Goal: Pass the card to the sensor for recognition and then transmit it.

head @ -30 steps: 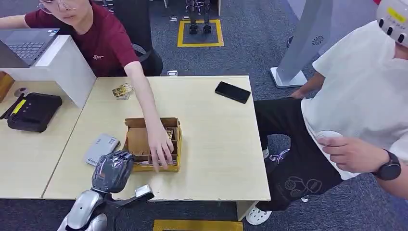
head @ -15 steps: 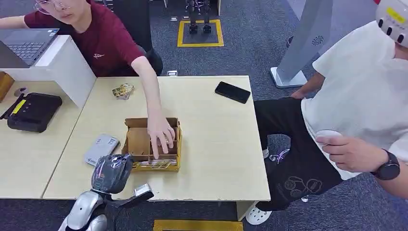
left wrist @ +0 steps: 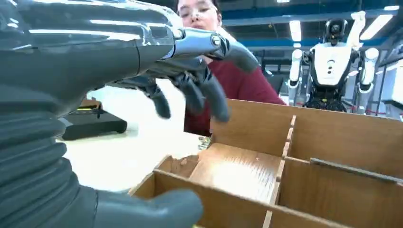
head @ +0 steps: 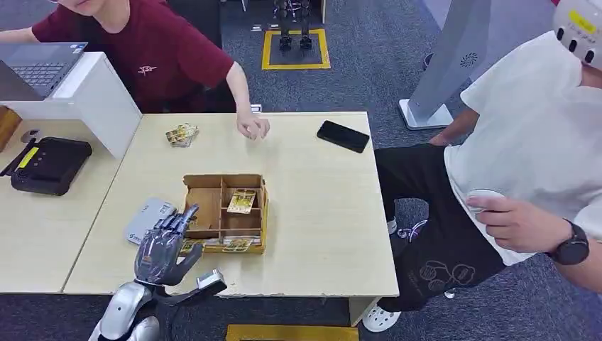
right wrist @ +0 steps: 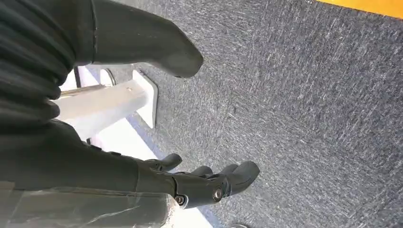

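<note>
A brown divided box [head: 226, 212] stands in the middle of the wooden table [head: 319, 213]. One card [head: 241, 202] lies in its far right compartment, and more cards [head: 236, 244] lie along its near edge. The grey sensor [head: 149, 219] lies flat just left of the box. My left hand [head: 165, 249] hovers at the box's near left corner, fingers spread and holding nothing; the left wrist view shows its fingers [left wrist: 190, 85] above the box's wooden compartments [left wrist: 247, 171]. My right hand [right wrist: 199, 183] hangs beside my body over the carpet, fingers apart and empty.
A person in a red shirt [head: 149, 57] sits behind the table with a hand [head: 253, 127] at its far edge. A black phone [head: 343, 136] and a small card stack [head: 180, 134] lie at the back. Another person in white [head: 532, 163] sits at the right. A black device [head: 48, 165] sits on the left desk.
The person in red has pulled the hand out of the box to the table's far edge, leaving a card in it. My left hand's fingers have spread toward the box.
</note>
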